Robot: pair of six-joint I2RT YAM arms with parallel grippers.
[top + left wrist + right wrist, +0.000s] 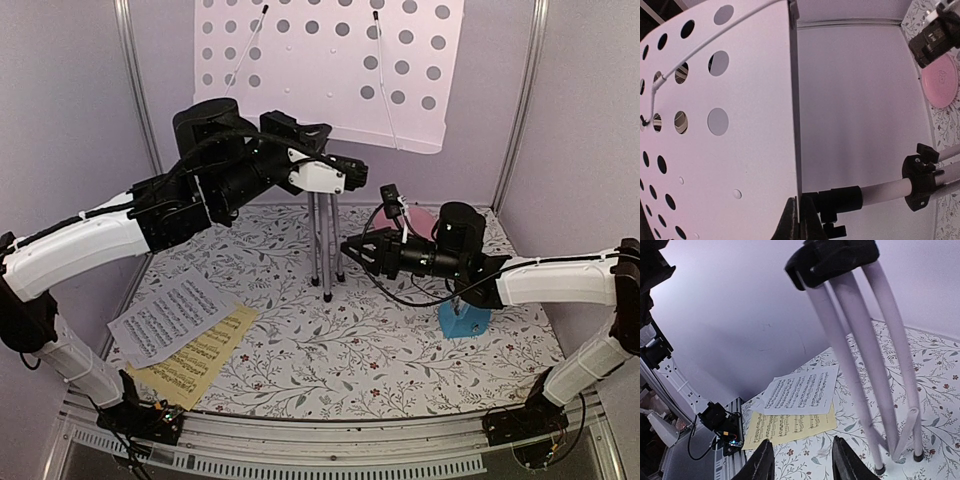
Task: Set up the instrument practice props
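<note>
L pincer (799, 222) pinching music stand desk (740, 165) edge; stand upright. R pincer (801, 452) part-spread, empty: tripod legs (867, 365) just ahead, white sheet (800, 390) & yellow sheet (790, 427) flat beyond, blue metronome (463, 320) behind. Sheets, metronome not yet placed.

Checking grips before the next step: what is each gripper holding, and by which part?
The left gripper pinches the music stand's perforated desk at its edge. The right gripper holds nothing; its jaws are open.
</note>
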